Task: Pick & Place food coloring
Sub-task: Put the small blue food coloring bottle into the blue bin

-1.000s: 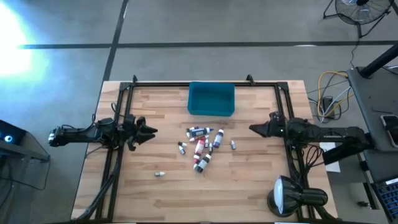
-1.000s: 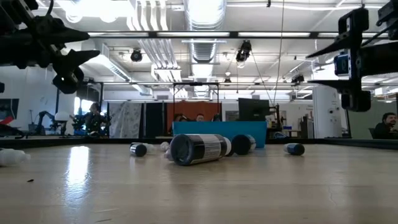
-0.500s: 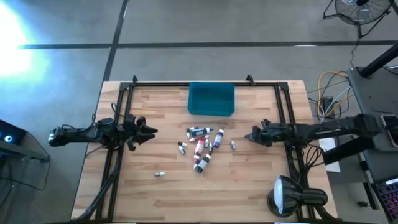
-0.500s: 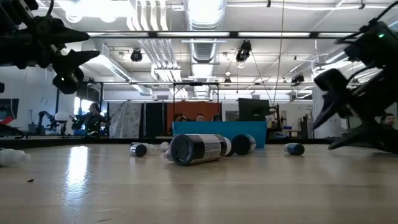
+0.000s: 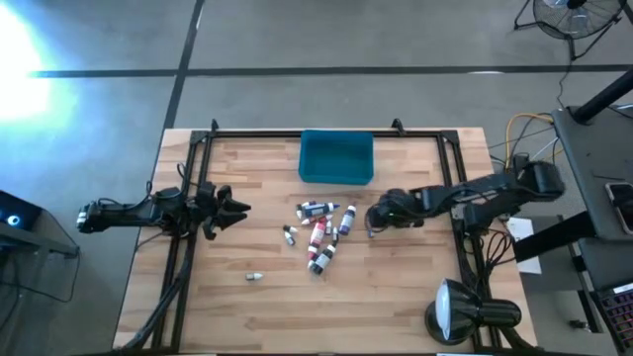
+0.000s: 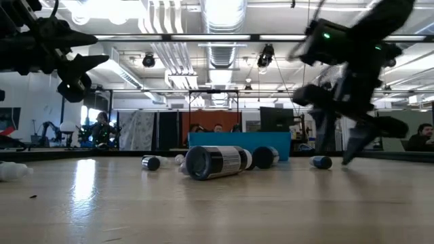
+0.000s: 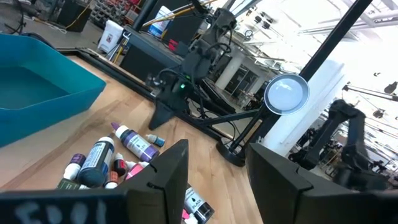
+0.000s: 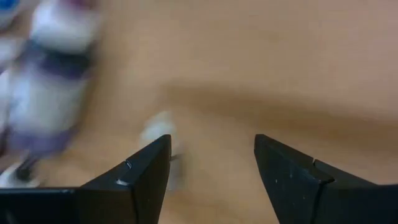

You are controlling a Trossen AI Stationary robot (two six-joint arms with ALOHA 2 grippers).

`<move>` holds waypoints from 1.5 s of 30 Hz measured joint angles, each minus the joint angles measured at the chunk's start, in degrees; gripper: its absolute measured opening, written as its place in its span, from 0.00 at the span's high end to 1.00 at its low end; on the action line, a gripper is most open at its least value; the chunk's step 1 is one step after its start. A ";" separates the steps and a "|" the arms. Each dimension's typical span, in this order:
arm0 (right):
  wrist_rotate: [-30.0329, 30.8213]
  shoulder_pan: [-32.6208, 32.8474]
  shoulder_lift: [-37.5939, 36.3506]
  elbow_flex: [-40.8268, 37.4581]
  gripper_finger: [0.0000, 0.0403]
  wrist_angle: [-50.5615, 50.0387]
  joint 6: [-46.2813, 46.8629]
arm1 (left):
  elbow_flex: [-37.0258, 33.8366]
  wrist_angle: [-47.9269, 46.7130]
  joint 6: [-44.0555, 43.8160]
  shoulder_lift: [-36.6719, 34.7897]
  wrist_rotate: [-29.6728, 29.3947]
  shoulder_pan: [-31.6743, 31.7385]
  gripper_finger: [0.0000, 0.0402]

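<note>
The right gripper [image 5: 376, 220], fingers spread and empty, is hovering over a stray bottle [image 5: 371, 230] right of the table's middle, apparently needing to descend and close on it.

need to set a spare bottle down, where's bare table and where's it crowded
Bare wood lies along the near edge of the table, past the lone bottle, and between the bottle cluster and the left end effector. It is crowded from the cluster to the stray bottle right of it, where the open right end effector hovers.
</note>
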 joint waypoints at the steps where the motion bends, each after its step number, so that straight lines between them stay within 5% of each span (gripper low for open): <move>1: -0.28 0.38 1.32 2.09 0.44 0.72 -0.66 | 0.00 0.02 -0.02 0.00 0.00 0.00 0.66; 12: 4.38 2.69 9.87 16.44 0.44 -18.68 -1.02 | 0.00 -0.02 0.00 0.11 0.00 0.04 0.66; 34: 5.73 3.17 24.19 27.00 0.45 -23.79 -6.18 | 0.00 -0.13 -0.02 0.15 0.00 0.02 0.66; 45: 6.29 3.13 23.18 24.91 0.70 -23.77 -5.99 | 0.00 -0.20 -0.01 0.15 0.00 -0.02 0.66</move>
